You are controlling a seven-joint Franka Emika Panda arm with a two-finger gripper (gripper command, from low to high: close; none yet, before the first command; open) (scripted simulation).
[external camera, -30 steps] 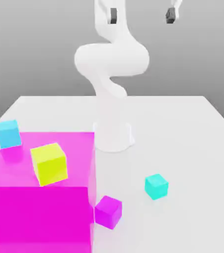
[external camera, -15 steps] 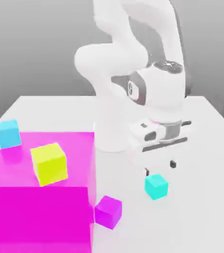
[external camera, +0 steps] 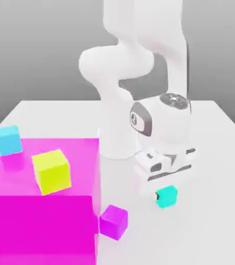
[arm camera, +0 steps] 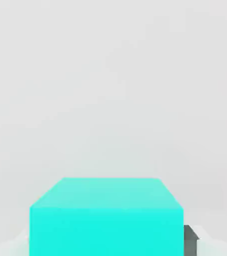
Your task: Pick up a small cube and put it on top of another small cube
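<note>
The small cube (external camera: 167, 197) is turquoise and rests on the white table (external camera: 213, 155) at the exterior view's right, in front of the arm's base. My gripper (external camera: 165, 194) has come straight down over it, one finger on each side, shut on the cube. In the hand view the small cube (arm camera: 105, 217) sits close up between the fingers, and a dark finger pad (arm camera: 189, 240) lies against one of its sides.
A big magenta block (external camera: 42, 212) fills the exterior view's left front, with a yellow cube (external camera: 51, 171) on top. A small magenta cube (external camera: 113, 221) stands beside the block. A sky-blue cube (external camera: 9, 140) sits on the block's back left corner. The arm's base (external camera: 118, 142) stands mid-table.
The hand dropped from high above the table onto the turquoise cube. Its fingers, wide apart before, have closed on the cube's sides.
</note>
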